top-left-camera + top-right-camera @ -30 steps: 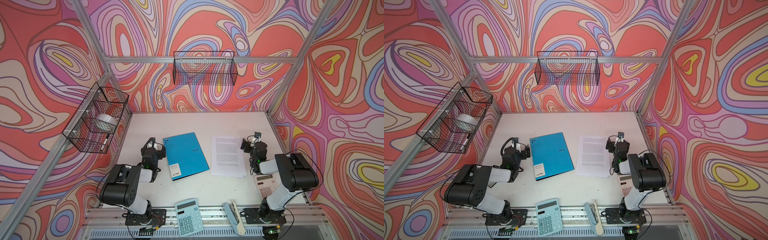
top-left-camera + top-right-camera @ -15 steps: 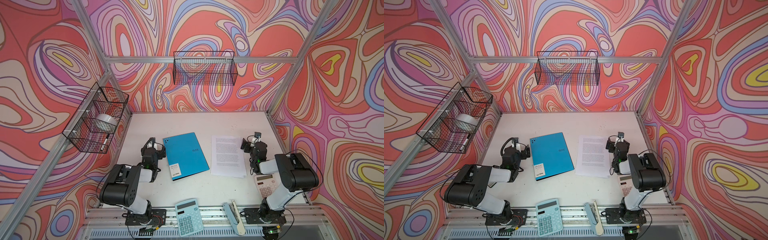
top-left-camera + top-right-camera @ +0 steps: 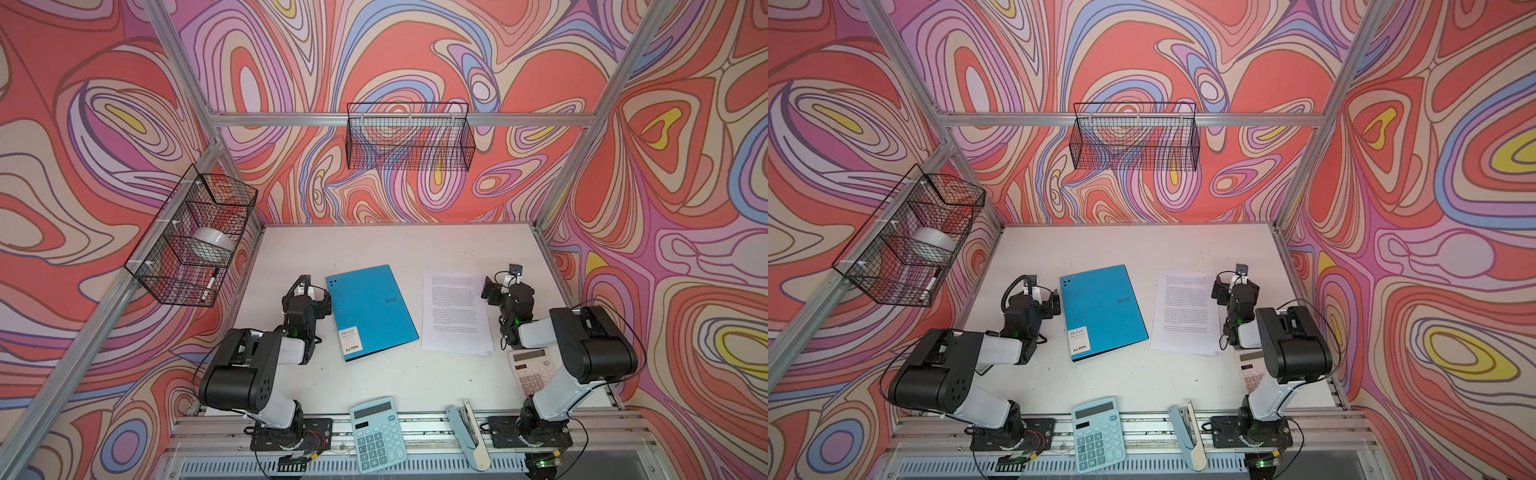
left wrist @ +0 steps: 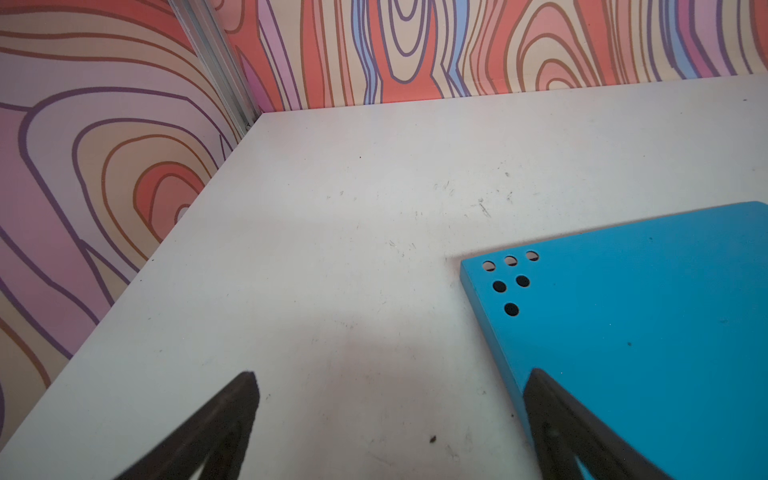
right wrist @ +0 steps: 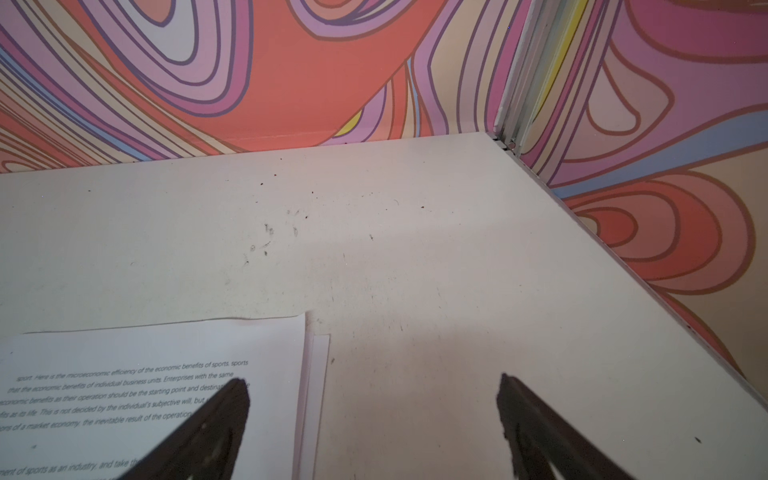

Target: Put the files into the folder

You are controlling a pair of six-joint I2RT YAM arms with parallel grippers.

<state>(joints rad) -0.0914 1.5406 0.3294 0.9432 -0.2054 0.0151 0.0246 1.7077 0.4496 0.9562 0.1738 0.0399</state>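
Folder: the folder (image 3: 371,309) (image 3: 1102,309) lies closed and flat on the white surface (image 3: 395,245), left of the middle and a little turned. Its blue cover faces up, with the white label sticker at the near left corner and small round holes at the far left corner.
Files: the files (image 3: 455,318) (image 3: 1185,311) lie flat to the right of the folder, printed side up, with a narrow strip of bare surface between the two. In the right wrist view (image 5: 158,395) the edge of a lower sheet shows a little from under the top sheet.
Left side: the left jaws stand wide open and hold nothing. In both top views they are just beside the left edge of the folder. In the left wrist view one finger (image 4: 552,415) shows in front of the blue cover (image 4: 644,311) and the other over bare surface; I cannot tell if it touches.
Right side: the right jaws are also wide open and empty, just beside the right edge of the files. In the wrist view one finger (image 5: 216,419) shows in front of the printed sheet; contact I cannot tell.
Front edge: a light blue calculator (image 3: 377,434) and a stapler (image 3: 467,432) lie on the rail.
Near right arm: a pale calculator (image 3: 532,372) lies partly under the arm.
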